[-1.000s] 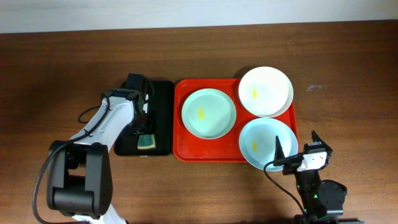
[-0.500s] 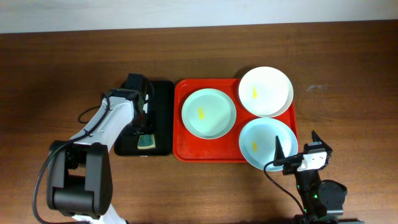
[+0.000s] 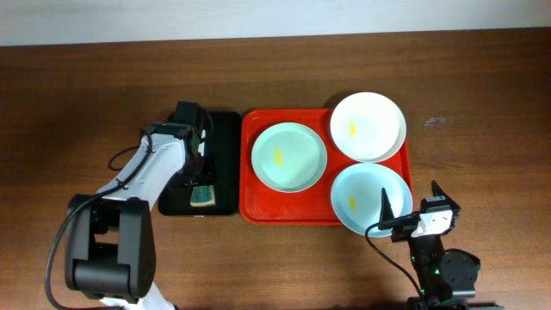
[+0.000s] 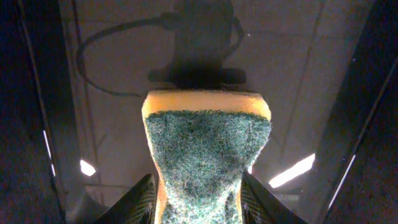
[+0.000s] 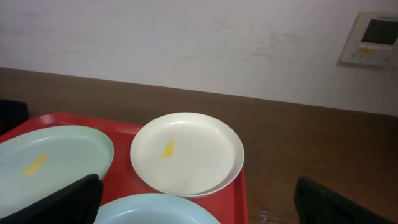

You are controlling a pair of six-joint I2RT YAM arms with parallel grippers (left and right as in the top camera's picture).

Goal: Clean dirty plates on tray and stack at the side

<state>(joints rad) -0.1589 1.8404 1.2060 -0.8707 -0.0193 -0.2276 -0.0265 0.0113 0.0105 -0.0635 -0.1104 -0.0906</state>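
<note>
Mint plate [image 3: 289, 156]: it lies on the left half of the red tray [image 3: 248, 185], the plate closest to my left arm. A yellow smear [image 3: 278, 158] sits in its middle. I judge it the first to wipe, as the shortest reach.
White plate [image 3: 368, 127]: it is in the tray's far right corner, with its edge riding over the raised rim, and it is smeared too.
Blue plate [image 3: 371, 198]: it is in the near right corner, with its near edge overhanging the rim toward my right arm. It is also smeared. It sits just beside the white plate, and I cannot tell whether they touch.
Progress: all three plates are dirty and on the tray and none is stacked, so cleaning has not begun.
Sponge [image 4: 208, 155]: the green scouring face is turned to the wrist camera with yellow foam behind, and its lower part is squeezed in by the grip.
Left tool [image 3: 201, 185]: it is clamped on the sponge above the black tray [image 3: 225, 146], which lies right against the red tray's left side. I cannot tell whether the sponge has cleared that tray.
Right tool [image 3: 410, 205]: the jaws are spread wide and hold nothing. It waits at the blue plate's near edge, I think to steady or lift a plate.
Worktop [image 3: 86, 86]: it is brown wood, and I expect to stack to the tray's right.
Risk: pressing an overhanging edge could tip that plate.
</note>
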